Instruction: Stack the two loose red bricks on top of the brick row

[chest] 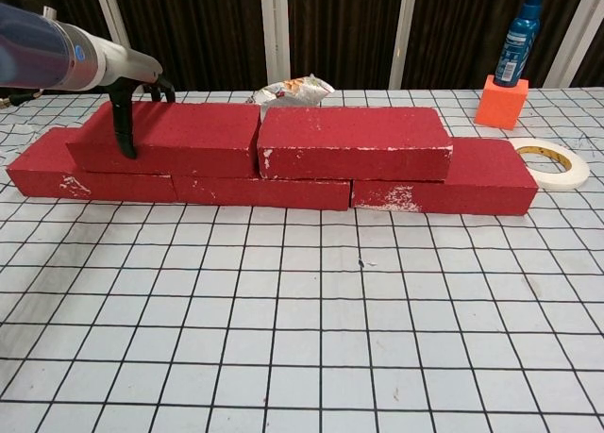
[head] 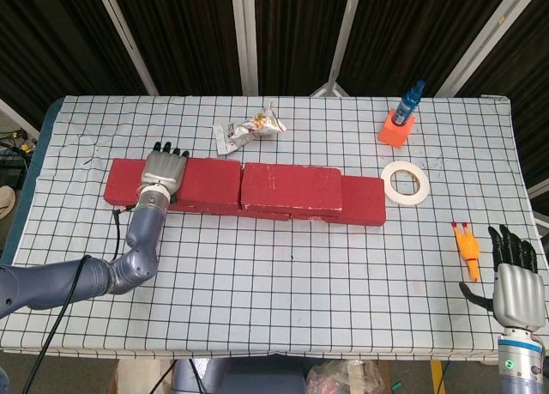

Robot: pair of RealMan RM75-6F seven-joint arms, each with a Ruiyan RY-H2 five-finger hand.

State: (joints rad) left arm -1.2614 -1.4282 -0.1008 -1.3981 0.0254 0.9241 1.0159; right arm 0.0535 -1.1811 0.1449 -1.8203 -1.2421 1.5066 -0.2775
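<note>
Left hand [head: 164,169] lies palm-down over the left upper brick [head: 204,183], fingers over its far edge and thumb down its near face in the chest view, grasping it; left arm reaches in from the desk's near-left corner. That brick sits on the brick row [head: 360,201], towards the row's left end, row's left tip showing beyond it; its right end touches, or very nearly, the right upper brick [head: 292,188], which rests on the row's middle; the row's right end stays bare past it. Row runs across the desk [head: 283,291], nearer the far edge. Snack wrapper [head: 249,130] behind the row, near the far edge; orange block [head: 395,128] with blue bottle [head: 411,98] standing on it towards the far-right corner; tape roll [head: 405,182] just right of the row; orange toy [head: 467,249] near the right edge. Right hand [head: 517,278] at the near-right corner, fingers apart, empty, released.
</note>
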